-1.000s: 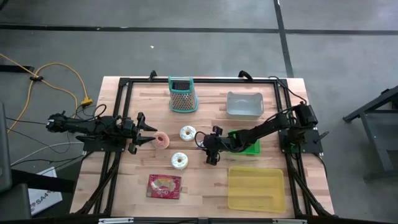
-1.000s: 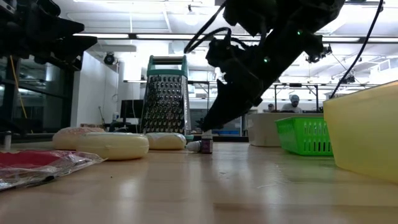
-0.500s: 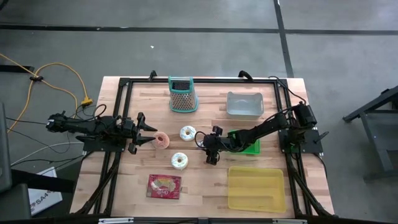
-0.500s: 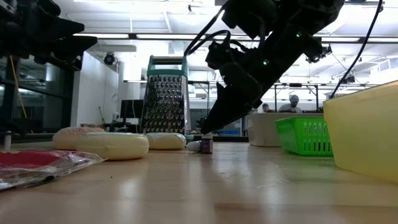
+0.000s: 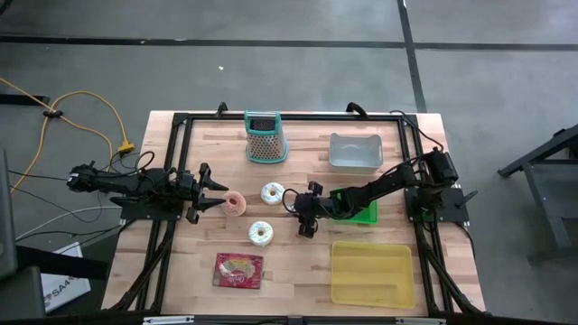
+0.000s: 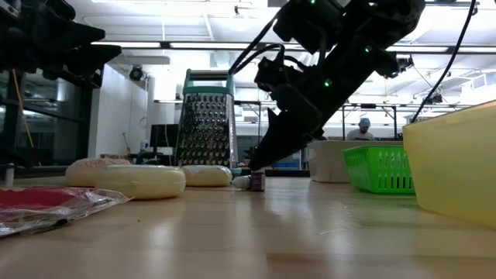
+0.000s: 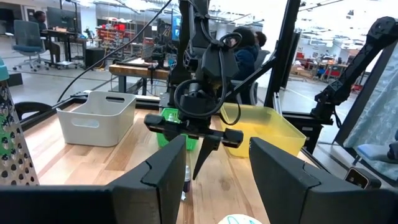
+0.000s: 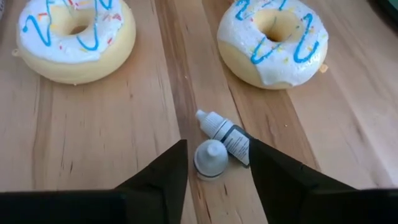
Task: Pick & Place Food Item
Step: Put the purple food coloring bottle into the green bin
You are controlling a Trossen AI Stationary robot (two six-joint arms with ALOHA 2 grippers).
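Observation:
Two white-iced donuts with blue squiggles [image 8: 76, 37] [image 8: 273, 40] lie flat on the wooden table, and a pink one [image 5: 237, 202] lies to their left. My right gripper [image 8: 214, 165] slants down to the table to the right of the white donuts, open. A small upright dropper bottle with a white cap [image 8: 211, 158] stands between its fingers. A second small bottle [image 8: 225, 134] lies on its side just beyond, its end hidden behind one finger. My left gripper [image 5: 220, 200] hangs level and open beside the pink donut, holding nothing. My right gripper has its fingers [image 8: 163, 171] close on either side of the upright bottle's cap [image 8: 211, 155], coming slanting down from the table's right side. I cannot tell whether either finger touches this bottle or the lying one. The upright bottle stands on the table.
A metal grater with a teal frame [image 5: 265, 137] and a white bin [image 5: 354, 152] stand at the far side. A green basket [image 5: 361, 209] sits under the right arm, a yellow bin [image 5: 372, 273] near right, a red packet [image 5: 238, 270] near left.

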